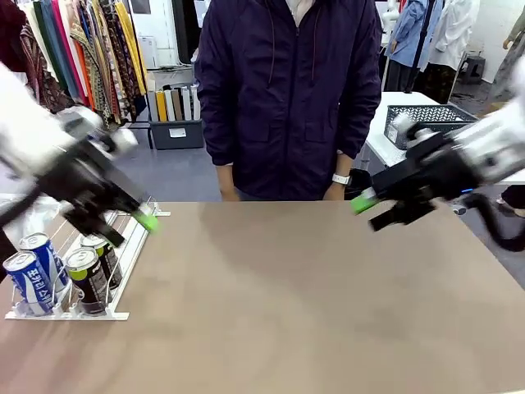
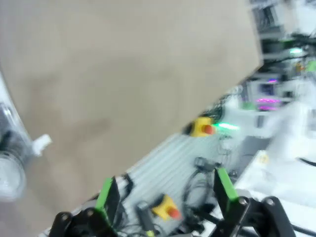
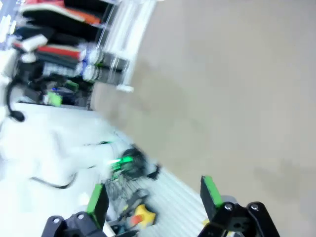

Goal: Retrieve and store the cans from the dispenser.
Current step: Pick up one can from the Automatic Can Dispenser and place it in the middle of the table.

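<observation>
my left gripper [image 1: 125, 227] hovers spread and empty just over the dispenser [image 1: 115, 314]; right gripper [image 1: 367, 212] likewise, well away from it. drink cans [image 1: 89, 279] look stiff, slick, dentable: i'd pinch mid-body

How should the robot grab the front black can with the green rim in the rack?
Probably high on the front black can, just under its green rim, coming down from above: it stands upright, and the dispenser rails and the neighbouring blue can hem in its lower body.
</observation>
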`<state>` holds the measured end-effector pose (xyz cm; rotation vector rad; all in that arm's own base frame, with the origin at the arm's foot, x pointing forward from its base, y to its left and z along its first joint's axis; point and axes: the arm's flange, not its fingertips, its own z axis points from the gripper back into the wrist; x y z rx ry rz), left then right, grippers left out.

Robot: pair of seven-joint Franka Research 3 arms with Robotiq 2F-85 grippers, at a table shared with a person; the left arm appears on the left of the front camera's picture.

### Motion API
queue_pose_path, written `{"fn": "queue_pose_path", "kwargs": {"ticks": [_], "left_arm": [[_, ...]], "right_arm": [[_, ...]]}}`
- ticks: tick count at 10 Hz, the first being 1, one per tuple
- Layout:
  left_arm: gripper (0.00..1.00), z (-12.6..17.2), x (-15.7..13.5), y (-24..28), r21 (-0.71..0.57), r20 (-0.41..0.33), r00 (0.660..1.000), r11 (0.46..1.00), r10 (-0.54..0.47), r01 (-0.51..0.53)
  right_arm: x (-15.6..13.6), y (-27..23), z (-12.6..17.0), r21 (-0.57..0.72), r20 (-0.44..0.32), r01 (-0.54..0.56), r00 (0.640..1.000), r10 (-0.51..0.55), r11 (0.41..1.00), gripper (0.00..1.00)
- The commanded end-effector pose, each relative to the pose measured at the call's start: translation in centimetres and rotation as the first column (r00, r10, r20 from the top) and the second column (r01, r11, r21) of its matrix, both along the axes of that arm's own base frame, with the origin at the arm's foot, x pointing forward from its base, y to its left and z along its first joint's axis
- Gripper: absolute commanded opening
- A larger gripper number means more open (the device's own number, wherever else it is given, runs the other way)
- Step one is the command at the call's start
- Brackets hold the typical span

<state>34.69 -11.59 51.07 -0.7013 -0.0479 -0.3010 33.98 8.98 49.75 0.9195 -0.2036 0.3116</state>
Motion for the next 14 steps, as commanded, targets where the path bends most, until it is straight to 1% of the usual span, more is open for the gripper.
{"fn": "queue_pose_path", "kwargs": {"ticks": [1,2,3,4,5,6,7,8,9,10,14], "left_arm": [[1.00,3.2,-1.1,10.9,-0.270,0.030,0.956,0.923,0.293,-0.274],[1.00,2.8,-1.9,17.9,-0.414,-0.008,0.898,0.816,0.440,-0.404],[1.00,1.4,-3.9,23.4,-0.526,-0.058,0.847,0.705,0.529,-0.476],[1.00,-0.3,-6.3,27.8,-0.586,-0.109,0.769,0.584,0.630,-0.562],[1.00,-2.5,-8.2,31.6,-0.649,-0.167,0.703,0.459,0.692,-0.606],[1.00,-4.3,-9.6,34.3,-0.688,-0.221,0.623,0.333,0.750,-0.645],[1.00,-5.4,-10.5,34.9,-0.672,-0.232,0.563,0.288,0.793,-0.683],[1.00,-2.8,-11.0,34.7,-0.578,-0.203,0.686,0.480,0.699,-0.660],[1.00,-2.8,-11.0,34.7,-0.578,-0.203,0.686,0.480,0.699,-0.660],[1.00,-2.8,-11.0,34.7,-0.578,-0.203,0.686,0.480,0.699,-0.660],[1.00,-2.8,-11.0,34.7,-0.578,-0.203,0.686,0.480,0.699,-0.660]], "right_arm": [[-1.6,-8.4,0.7,0.227,-0.069,0.062,0.997,-0.047,0.972,1.00],[-2.4,-13.0,-0.4,0.303,-0.124,0.199,0.978,-0.169,0.932,1.00],[-3.9,-17.0,-1.5,0.360,-0.132,0.290,0.957,-0.260,0.887,1.00],[-5.3,-21.1,-2.8,0.430,-0.168,0.403,0.915,-0.367,0.808,1.00],[-6.3,-24.4,-4.1,0.488,-0.189,0.470,0.879,-0.437,0.735,1.00],[-6.9,-26.6,-5.5,0.513,-0.219,0.525,0.845,-0.487,0.680,1.00],[-6.8,-27.7,-6.6,0.519,-0.235,0.565,0.816,-0.528,0.642,1.00],[-6.5,-27.4,-7.2,0.503,-0.244,0.587,0.801,-0.547,0.634,1.00],[-6.0,-26.2,-7.2,0.423,-0.180,0.607,0.784,-0.595,0.672,1.00],[-7.2,-30.9,-6.6,0.484,-0.278,0.609,0.787,-0.550,0.628,1.00],[-7.2,-30.9,-6.6,0.484,-0.278,0.609,0.787,-0.550,0.628,1.00]]}}
